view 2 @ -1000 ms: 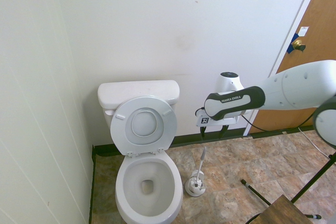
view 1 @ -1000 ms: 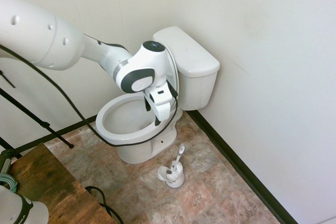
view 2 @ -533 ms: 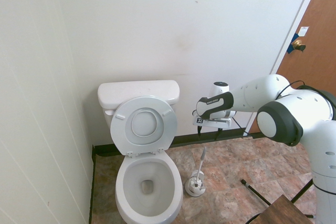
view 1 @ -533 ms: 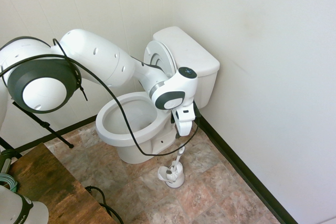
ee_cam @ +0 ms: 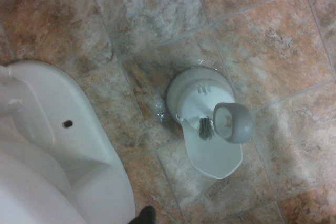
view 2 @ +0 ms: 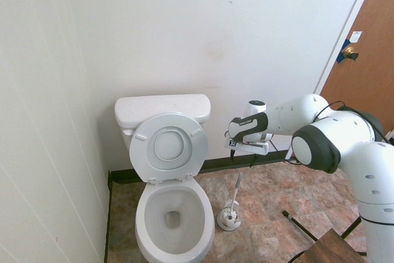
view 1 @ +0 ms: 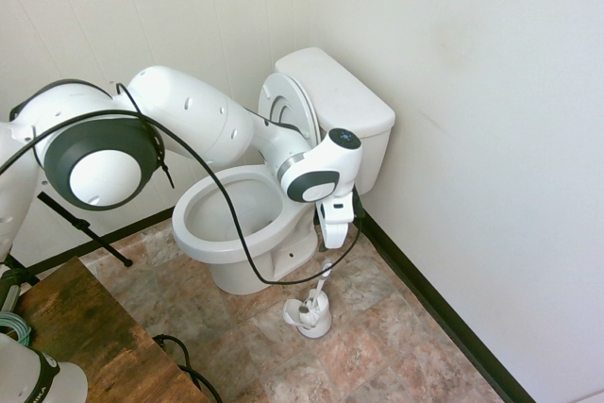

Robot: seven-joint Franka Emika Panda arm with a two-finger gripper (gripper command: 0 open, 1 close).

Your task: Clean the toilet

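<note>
Reaching in from the left of the first exterior view, the arm (view 1: 189,125) bends across the toilet (view 1: 241,224) and turns its wrist downward beside the tank. The gripper (view 1: 335,233) hangs just above the brush (view 1: 323,278), whose handle leans up out of the holder (view 1: 310,313) on the tiled floor (view 1: 377,327). Whether its fingers are spread or closed cannot be told here. The toilet sits in the corner against the wall, lid up, bowl open.

From the second exterior view, the arm (view 2: 320,133) comes in from the right, its forearm held roughly level and the gripper (view 2: 244,152) pointing down, to the right of the raised lid (view 2: 169,147). The brush (view 2: 236,190) stands below it, apart from it. The fingers are too small to judge.

Seen from the wrist view, the holder (ee_cam: 202,114) lies nearly centred on the floor, the grey end of the brush handle (ee_cam: 232,123) facing the camera. The toilet's base (ee_cam: 47,145) fills one side, close beside the holder.
</note>
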